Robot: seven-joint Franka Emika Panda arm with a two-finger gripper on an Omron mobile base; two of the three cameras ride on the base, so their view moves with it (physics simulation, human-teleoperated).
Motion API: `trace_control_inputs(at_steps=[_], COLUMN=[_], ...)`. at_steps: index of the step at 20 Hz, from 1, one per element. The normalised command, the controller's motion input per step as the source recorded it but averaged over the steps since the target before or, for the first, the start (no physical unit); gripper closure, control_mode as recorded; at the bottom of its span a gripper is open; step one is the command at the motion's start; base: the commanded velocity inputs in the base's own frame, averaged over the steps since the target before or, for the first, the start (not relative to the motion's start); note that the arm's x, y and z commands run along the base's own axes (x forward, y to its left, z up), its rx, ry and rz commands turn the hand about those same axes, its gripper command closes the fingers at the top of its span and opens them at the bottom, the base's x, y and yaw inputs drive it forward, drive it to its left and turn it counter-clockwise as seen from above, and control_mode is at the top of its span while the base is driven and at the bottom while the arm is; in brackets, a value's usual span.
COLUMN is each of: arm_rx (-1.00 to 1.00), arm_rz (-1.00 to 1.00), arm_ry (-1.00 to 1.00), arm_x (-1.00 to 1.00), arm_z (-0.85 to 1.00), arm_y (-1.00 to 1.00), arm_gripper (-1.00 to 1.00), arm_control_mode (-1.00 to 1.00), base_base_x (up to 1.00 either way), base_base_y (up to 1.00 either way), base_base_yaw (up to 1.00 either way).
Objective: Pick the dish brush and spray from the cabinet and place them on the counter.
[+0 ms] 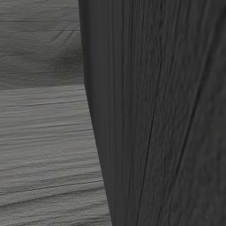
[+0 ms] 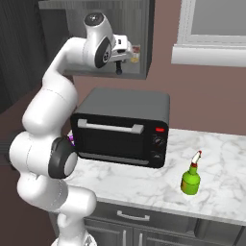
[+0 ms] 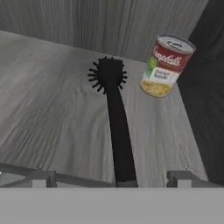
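Observation:
A black dish brush (image 3: 114, 118) lies on the grey cabinet shelf (image 3: 48, 100), bristle head away from me and handle running back toward my gripper (image 3: 111, 179). The gripper is open, one fingertip on each side of the handle's near end, with nothing held. In the right base view the gripper (image 2: 126, 55) is raised into the open upper cabinet (image 2: 144, 33). The spray (image 2: 190, 180), a green bottle with a red-and-white nozzle, stands upright on the marble counter (image 2: 139, 187), right of the toaster oven.
A soup can (image 3: 167, 65) stands on the shelf just right of the brush head, near the cabinet's dark side wall. A black toaster oven (image 2: 122, 127) sits on the counter under the cabinet. A dark cabinet door (image 1: 167, 110) stands close in the left base view.

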Motion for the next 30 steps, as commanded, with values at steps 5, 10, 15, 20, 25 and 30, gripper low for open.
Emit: trace_control_inputs(at_steps=[5, 10, 15, 20, 25, 30], arm_rx=[0.0, 0.0, 0.0, 0.0, 0.0, 0.0], arm_rz=[0.0, 0.0, 0.0, 0.0, 0.0, 0.0], arm_ry=[0.08, 0.06, 0.05, 0.05, 0.05, 0.05], arm_x=[0.35, 0.3, 0.25, 0.24, 0.22, 0.2], arm_z=[-0.1, -0.12, -0.12, -0.15, -0.17, -0.19], arm_y=[-0.06, -0.04, 0.0, 0.0, 0.0, 0.0], arm_gripper=[-1.0, -1.0, -1.0, -1.0, -1.0, 1.0], arm_control_mode=[-1.0, -1.0, -1.0, -1.0, -1.0, -1.0], base_base_x=[0.0, 0.0, 0.0, 0.0, 0.0, 0.0], base_base_y=[0.0, 0.0, 0.0, 0.0, 0.0, 0.0], base_base_yaw=[0.0, 0.0, 0.0, 0.0, 0.0, 0.0])
